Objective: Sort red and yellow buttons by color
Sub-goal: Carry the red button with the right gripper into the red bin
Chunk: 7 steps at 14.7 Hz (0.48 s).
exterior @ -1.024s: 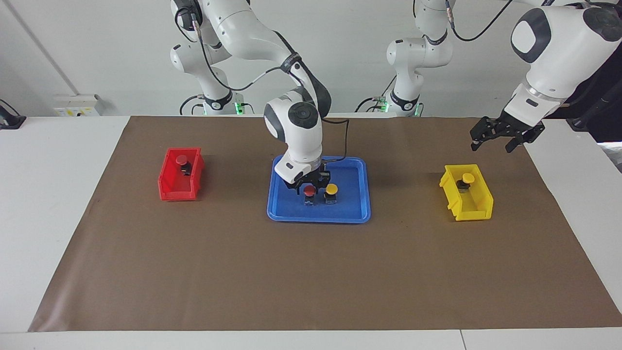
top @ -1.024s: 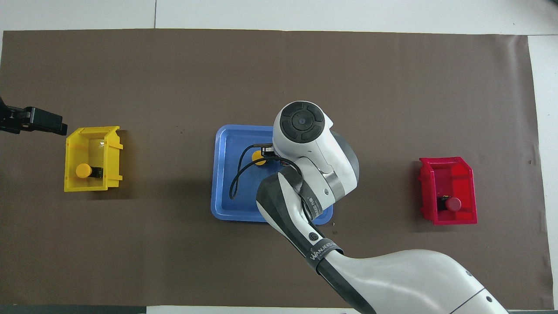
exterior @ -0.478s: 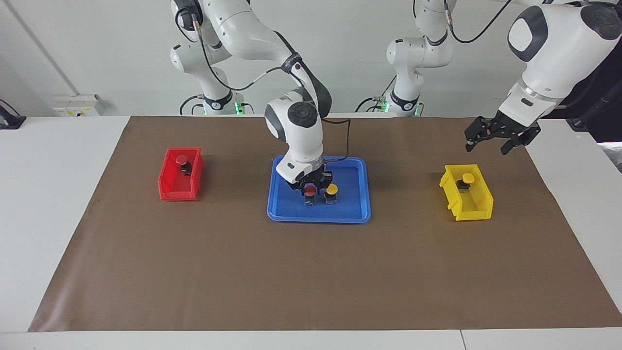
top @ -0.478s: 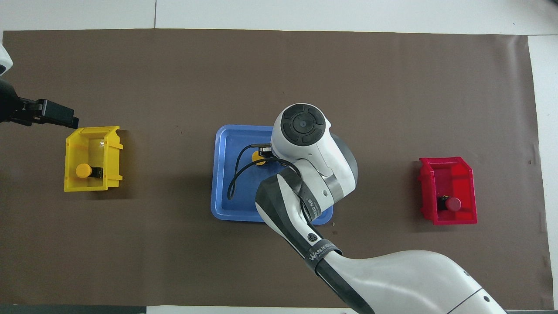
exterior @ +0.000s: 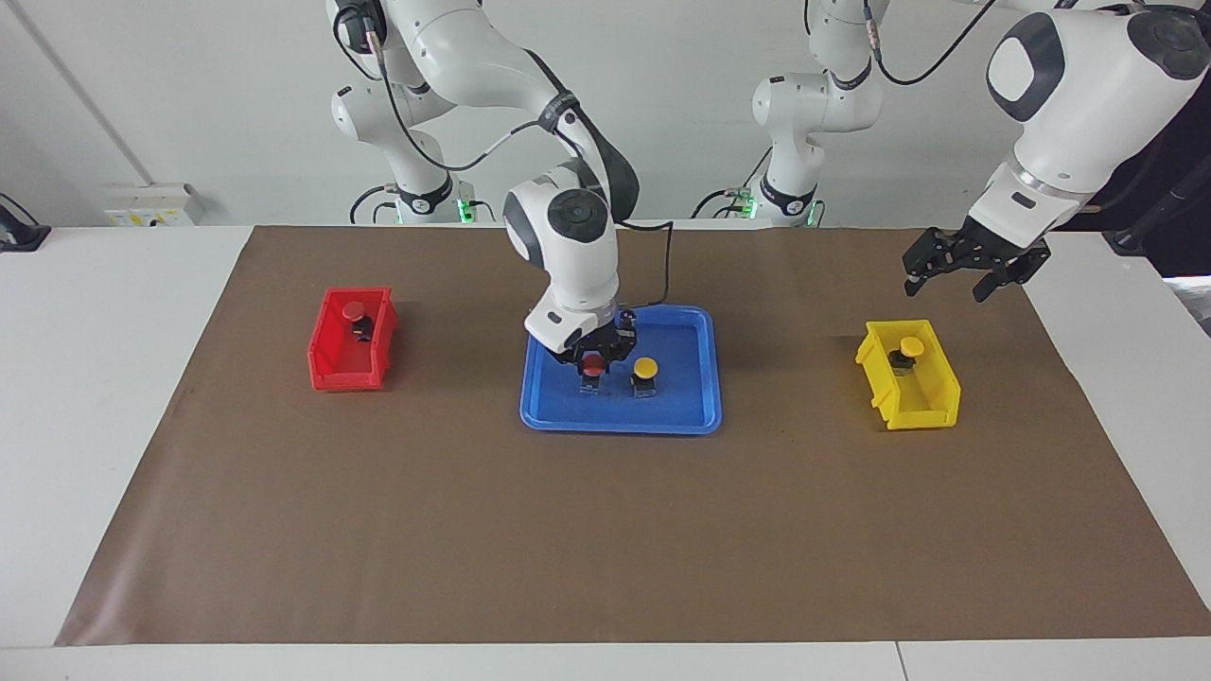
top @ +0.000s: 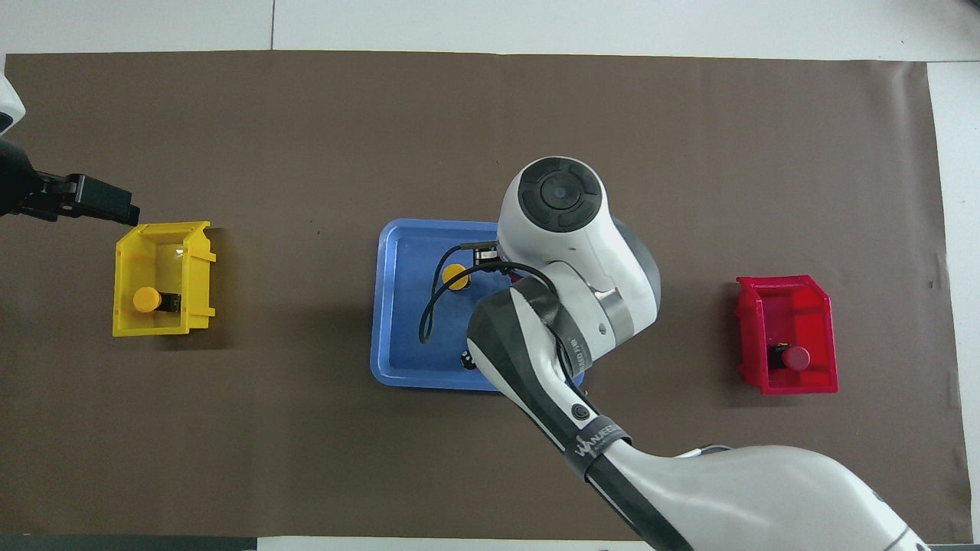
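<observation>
In the facing view, a blue tray point(exterior: 705, 416) sits in the middle of the brown mat point(exterior: 605, 530). The right gripper point(exterior: 594, 357) is down over the tray, and its claw is clamped on the red button point(exterior: 592, 365), near the tray's middle. The button looks just off the tray floor, but I cannot be sure. A yellow button point(exterior: 645, 369) stands just beside it on the tray, toward the left arm's end. The red bin point(exterior: 333, 371) sits near the mat edge at the right arm's end, with one red-capped button point(exterior: 354, 311) in it. The yellow bin point(exterior: 932, 402) sits near the mat edge at the left arm's end, with one yellow-capped button point(exterior: 910, 348) in it. The left gripper point(exterior: 957, 274) waits up over the mat by the yellow bin, with its claw apart and nothing in it. In the overhead view, the right arm hides its own gripper and the red button. The yellow button point(top: 457, 276) shows on the tray, and a small dark thing point(top: 465, 358) lies near the tray's edge closest to the robots. I think the step now is picking up the last red button. Next, the right arm has to lift it straight up so it does not bump the yellow one. Then it must carry it over the red bin and let go.
</observation>
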Available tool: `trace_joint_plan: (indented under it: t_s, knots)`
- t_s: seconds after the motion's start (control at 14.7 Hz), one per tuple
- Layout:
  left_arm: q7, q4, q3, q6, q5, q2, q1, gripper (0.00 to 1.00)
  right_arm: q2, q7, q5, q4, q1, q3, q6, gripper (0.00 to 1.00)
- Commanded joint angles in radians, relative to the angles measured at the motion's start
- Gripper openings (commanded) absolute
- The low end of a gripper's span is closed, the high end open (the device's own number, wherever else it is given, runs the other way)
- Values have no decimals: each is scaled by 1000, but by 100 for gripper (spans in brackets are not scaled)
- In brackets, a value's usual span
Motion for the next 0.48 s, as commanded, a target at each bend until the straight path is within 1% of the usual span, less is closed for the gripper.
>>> trace_joint_plan:
  t_s: [0.0, 0.14, 0.27, 0.41]
  knots:
    - [-6, -24, 7, 37, -1, -16, -10, 100, -161, -187, 19, -35, -166, 13, -161, 24]
    - [-6, -43, 7, 55, -1, -21, -31, 100, -231, -325, 19, -62, -271, 11, -252, 24]
    - [-50, -66, 8, 90, -1, -18, -86, 100, -283, -488, 19, -113, -399, 13, -257, 24]
    - [-252, -107, 8, 173, 0, 1, -215, 99, -333, -647, 39, -198, -513, 13, -234, 24]
